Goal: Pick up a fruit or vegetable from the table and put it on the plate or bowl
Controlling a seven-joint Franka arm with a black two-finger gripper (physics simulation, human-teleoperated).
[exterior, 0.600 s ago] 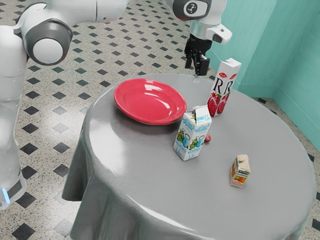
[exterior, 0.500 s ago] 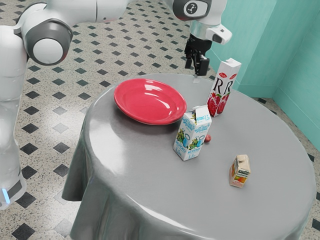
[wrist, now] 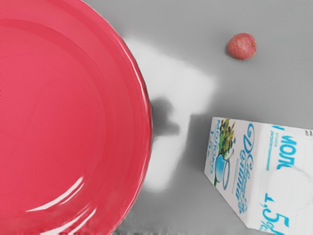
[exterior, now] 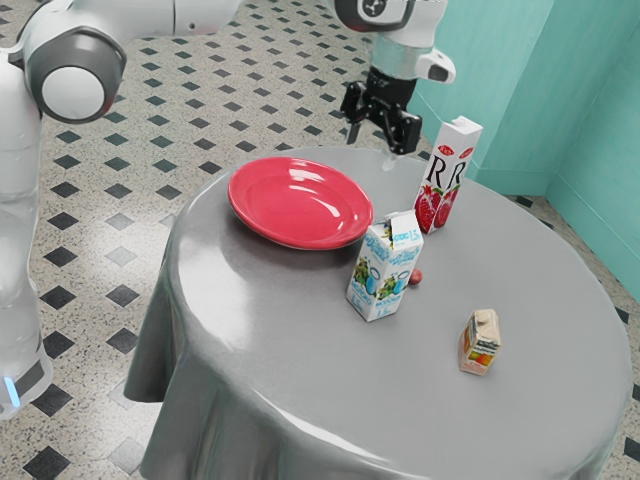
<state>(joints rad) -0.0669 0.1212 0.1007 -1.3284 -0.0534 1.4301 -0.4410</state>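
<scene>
Milk carton (wrist: 254, 171): "МОЛ", "1,5". Tall strawberry carton (exterior: 446, 172): large "R R". Small carton (exterior: 480, 342): print unreadable.

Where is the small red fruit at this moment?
The small red fruit lies on the grey table, just to the exterior view's right of the milk carton, with the tall strawberry carton farther back.

Counted on tabletop: 1 red plate (exterior: 300, 200). 3 cartons total: 1 tall strawberry carton (exterior: 447, 175), 1 blue-white milk carton (exterior: 385, 265), 1 small orange carton (exterior: 481, 341). Fruit/veg: 1 only, a small red fruit (exterior: 415, 277), round. Wrist view tally: 1 plate, 1 milk carton, 1 fruit, same items as above. 1 round table (exterior: 300, 360), grey-draped. 1 arm (exterior: 75, 75) w/ 1 gripper (exterior: 376, 135), 2 fingers. Loose items on top altogether: 5.
</scene>
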